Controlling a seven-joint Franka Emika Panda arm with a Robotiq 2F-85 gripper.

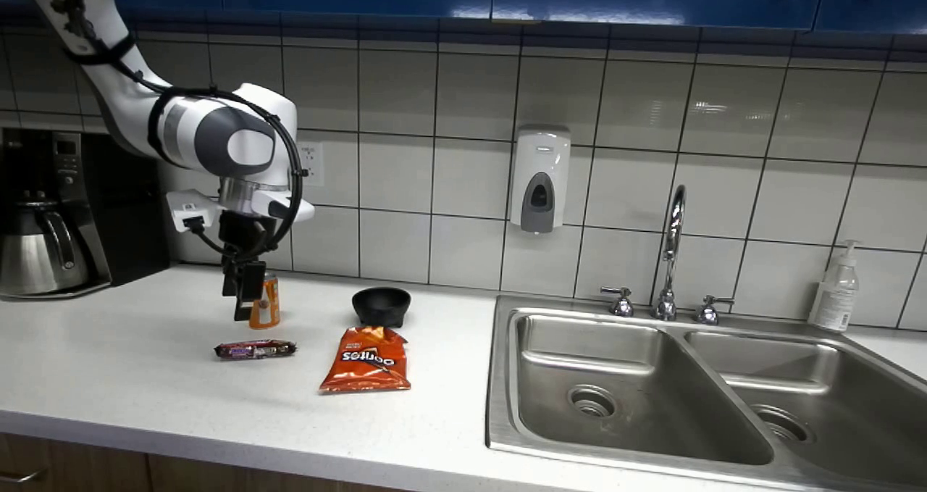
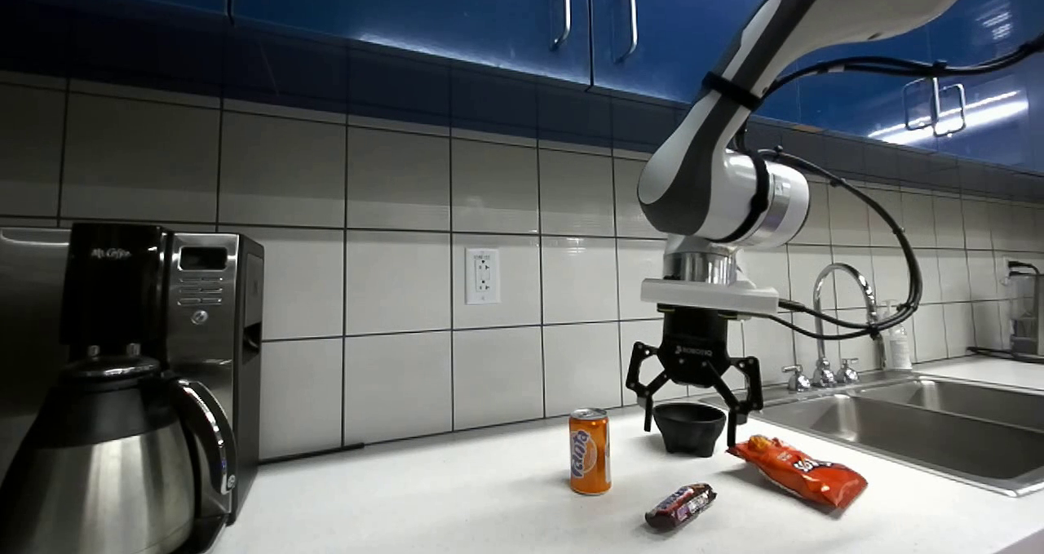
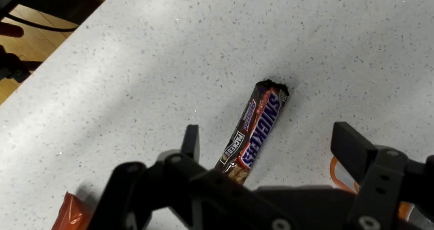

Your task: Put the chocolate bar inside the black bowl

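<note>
The chocolate bar [image 1: 255,349] is a slim dark brown Snickers lying flat on the white counter, and it also shows in an exterior view [image 2: 680,507]. In the wrist view the bar [image 3: 253,130] runs diagonally between the finger lines, with its lower end hidden behind the left finger. The black bowl [image 1: 382,308] stands upright near the wall, behind the snack bag; it shows in an exterior view [image 2: 690,432] behind the gripper and is out of the wrist view. My gripper [image 2: 690,435] is wide open and empty, above the counter, pointing down, apart from the bar.
An orange can [image 1: 266,303] stands close to the gripper, behind the bar. An orange-red snack bag [image 1: 368,360] lies in front of the bowl. The coffee maker [image 2: 130,374] stands against the wall. A steel sink [image 1: 500,376] is beyond the bag.
</note>
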